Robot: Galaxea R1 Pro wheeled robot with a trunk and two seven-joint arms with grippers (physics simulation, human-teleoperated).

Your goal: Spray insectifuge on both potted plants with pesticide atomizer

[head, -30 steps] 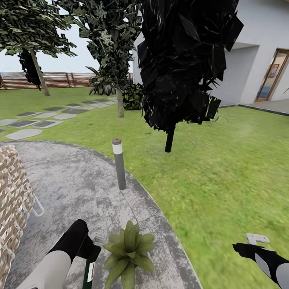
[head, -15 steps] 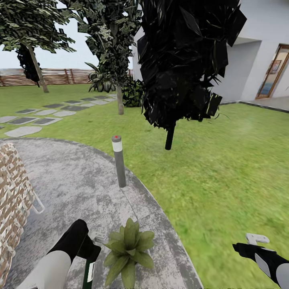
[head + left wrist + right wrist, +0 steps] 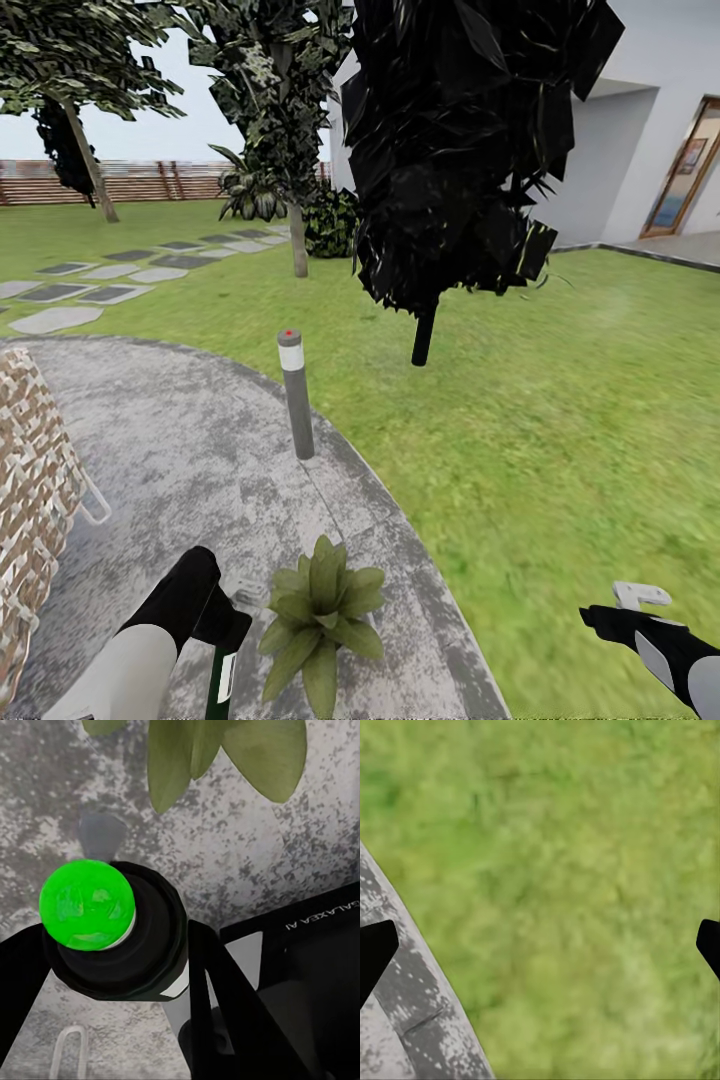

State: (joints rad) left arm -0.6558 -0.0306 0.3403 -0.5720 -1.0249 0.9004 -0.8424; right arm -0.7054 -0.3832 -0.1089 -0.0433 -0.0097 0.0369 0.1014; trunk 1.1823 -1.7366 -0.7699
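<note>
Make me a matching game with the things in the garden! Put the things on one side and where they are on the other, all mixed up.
Things:
1. potted plant
2. pesticide atomizer
3. grey post
4. right gripper

Places:
A. over the green grass
B. in the left gripper
C. upright at the patio's curved edge
D. on the paving, beside the left gripper

Pairs: 1-D, 2-B, 3-C, 4-A

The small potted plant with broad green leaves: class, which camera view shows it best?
The head view: the whole leafy rosette sits on the grey patio beside the left end effector. The left wrist view catches just a few leaf tips; the right wrist view shows grass.
</note>
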